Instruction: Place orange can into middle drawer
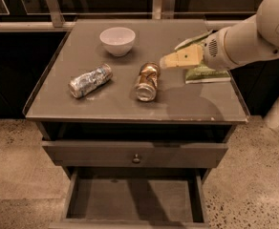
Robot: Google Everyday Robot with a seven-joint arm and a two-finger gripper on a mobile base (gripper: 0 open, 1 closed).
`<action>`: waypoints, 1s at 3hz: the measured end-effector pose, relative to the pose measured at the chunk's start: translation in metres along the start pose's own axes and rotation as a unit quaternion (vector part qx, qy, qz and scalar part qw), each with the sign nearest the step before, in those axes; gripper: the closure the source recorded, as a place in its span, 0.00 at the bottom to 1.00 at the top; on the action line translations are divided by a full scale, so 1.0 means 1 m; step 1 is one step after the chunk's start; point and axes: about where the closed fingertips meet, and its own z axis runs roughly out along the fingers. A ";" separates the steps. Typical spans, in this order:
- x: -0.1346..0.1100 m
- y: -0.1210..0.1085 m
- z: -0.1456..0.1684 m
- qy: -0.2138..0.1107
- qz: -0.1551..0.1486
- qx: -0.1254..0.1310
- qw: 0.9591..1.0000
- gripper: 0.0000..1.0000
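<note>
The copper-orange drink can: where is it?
In the camera view, the copper-orange drink can lies on its side on the grey tabletop, between the crinkled silver-blue can on the left and the claw hovering at its upper right.

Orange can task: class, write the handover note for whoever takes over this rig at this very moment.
Pincer hovers above the cabinet top, close to the right of the orange can.
The can lies on its side on that top, not yet grasped.
Middle drawer stands pulled open below.
Done: drawer open.
Left: grasp the can, carry it down, set it in the drawer.
</note>
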 end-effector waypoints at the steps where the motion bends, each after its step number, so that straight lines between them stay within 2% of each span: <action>1: 0.002 0.021 0.026 0.004 -0.012 -0.034 0.999 0.00; 2: -0.002 0.043 0.049 0.011 -0.016 -0.068 0.997 0.00; 3: -0.005 0.061 0.068 0.017 -0.022 -0.088 0.996 0.00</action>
